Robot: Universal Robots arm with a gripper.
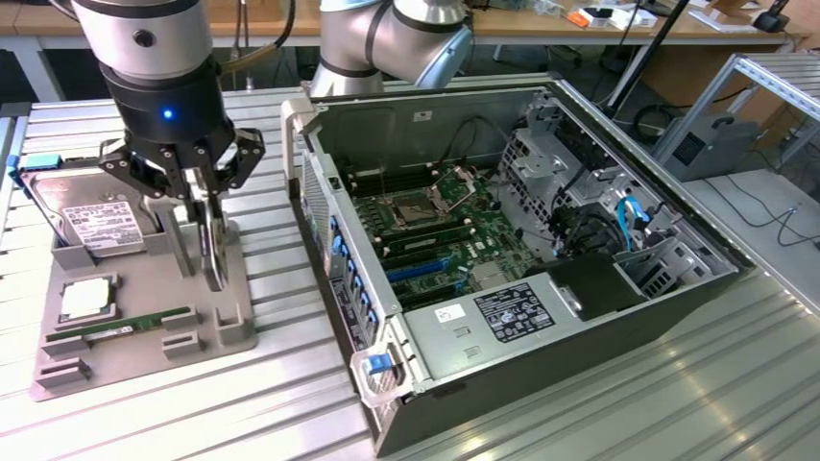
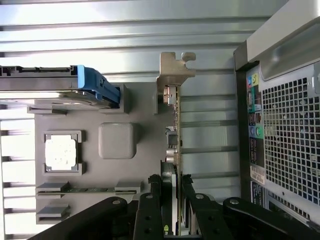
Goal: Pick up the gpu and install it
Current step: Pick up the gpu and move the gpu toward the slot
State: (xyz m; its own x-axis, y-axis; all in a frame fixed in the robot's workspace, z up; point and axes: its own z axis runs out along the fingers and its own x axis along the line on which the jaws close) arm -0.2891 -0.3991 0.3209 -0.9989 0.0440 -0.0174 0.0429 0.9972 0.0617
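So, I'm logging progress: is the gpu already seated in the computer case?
No, the gpu is held in the gripper above the gray holder tray beside the open computer case, outside it.

A ribbed metal table point(image 1: 640, 384) carries a grey tray point(image 1: 237, 336) and, just beside it, an open computer case point(image 1: 372, 130).
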